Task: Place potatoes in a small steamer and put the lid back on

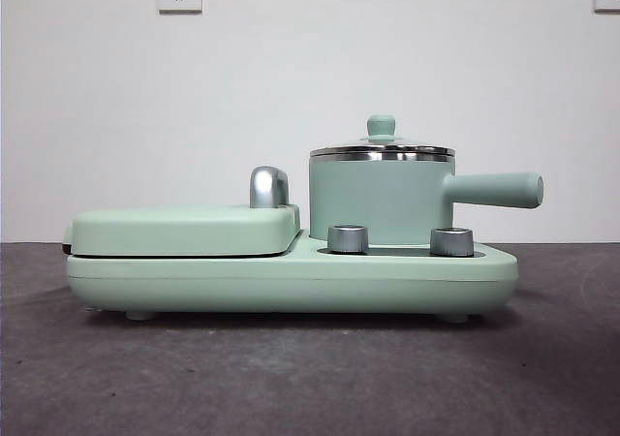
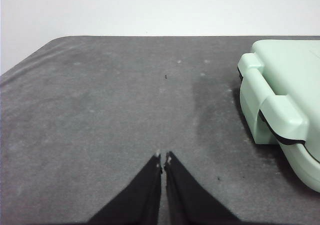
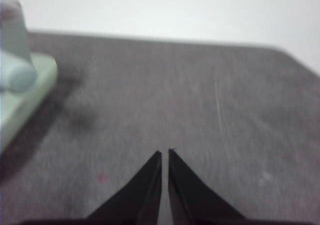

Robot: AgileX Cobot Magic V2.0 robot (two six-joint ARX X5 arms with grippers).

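**Both Grippers Idle, Jaws Pressed Together**

The left gripper [image 2: 163, 158] hangs above the table, its two black jaws brought together until only a hairline slit separates them, the pale tips almost touching. It grips nothing. The right gripper [image 3: 165, 153] mirrors that pose in its own wrist view: two black jaws drawn close, a thin line between them, holding nothing, the picture slightly blurred. Neither arm appears in the front view, where no dark tip shows at either top corner.
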